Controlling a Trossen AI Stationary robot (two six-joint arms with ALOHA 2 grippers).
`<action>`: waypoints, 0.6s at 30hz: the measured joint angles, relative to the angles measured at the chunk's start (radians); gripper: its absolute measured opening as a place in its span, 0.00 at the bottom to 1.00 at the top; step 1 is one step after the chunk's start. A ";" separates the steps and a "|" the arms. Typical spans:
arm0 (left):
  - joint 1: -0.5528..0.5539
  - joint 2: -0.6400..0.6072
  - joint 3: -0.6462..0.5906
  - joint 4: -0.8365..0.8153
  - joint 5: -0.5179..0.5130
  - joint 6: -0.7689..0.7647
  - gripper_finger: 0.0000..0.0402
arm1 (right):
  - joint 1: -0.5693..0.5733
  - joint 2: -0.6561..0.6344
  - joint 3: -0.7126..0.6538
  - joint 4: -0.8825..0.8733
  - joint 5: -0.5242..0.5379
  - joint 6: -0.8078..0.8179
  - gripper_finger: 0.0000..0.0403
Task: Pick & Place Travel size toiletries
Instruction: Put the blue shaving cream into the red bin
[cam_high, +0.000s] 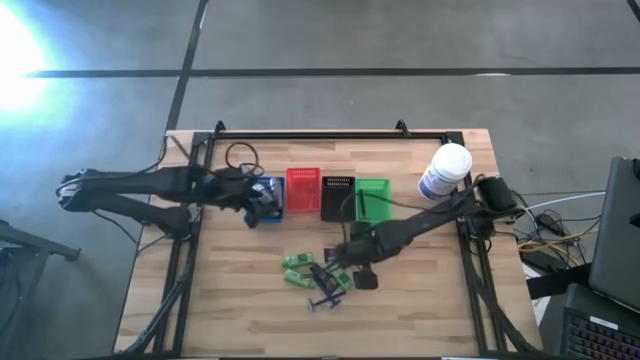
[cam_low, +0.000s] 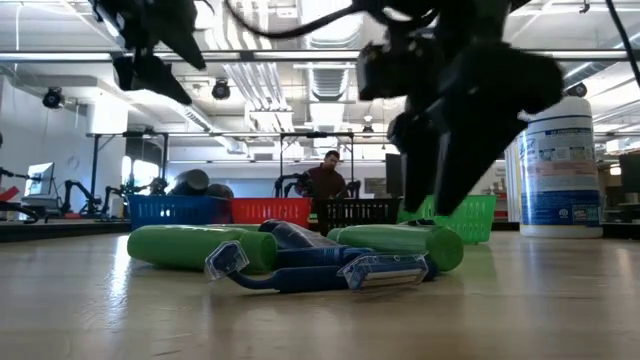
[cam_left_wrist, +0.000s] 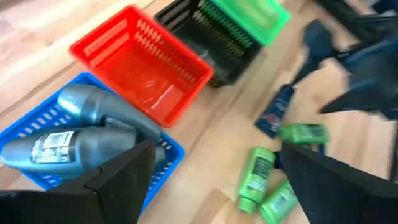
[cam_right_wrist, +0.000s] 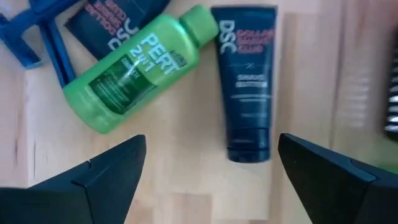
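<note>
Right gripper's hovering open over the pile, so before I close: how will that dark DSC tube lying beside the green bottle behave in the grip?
The dark tube lies flat, with a flattened crimped end, so it probably won't roll. It looks like soft plastic, likely to give under the right gripper. Its smooth surface may slip. The green bottle is round and could roll if nudged.

Two grey bottles lie on their sides inside the blue basket (cam_left_wrist: 163, 163), touching each other; one shows a white barcode label. On the bare wood, a green Pert 2-in-1 bottle (cam_right_wrist: 140, 65) lies flat, its cap pointing to about 2 o'clock in the right wrist view. Just beside it lies a dark navy DSC shave butter tube (cam_right_wrist: 247, 87), crimped end at 12 o'clock. Blue razors (cam_low: 330, 272) lie in front of the green bottles (cam_high: 298, 270).
</note>
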 joint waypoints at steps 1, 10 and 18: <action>-0.006 -0.017 0.000 0.000 0.000 0.005 0.87 | -0.001 0.018 0.017 -0.002 0.009 0.010 0.88; -0.060 -0.138 -0.008 -0.001 0.005 0.009 0.87 | -0.042 0.160 0.119 -0.056 -0.043 0.004 0.65; -0.099 -0.196 -0.011 -0.021 0.022 0.010 0.87 | -0.052 0.222 0.188 -0.099 -0.077 0.008 0.43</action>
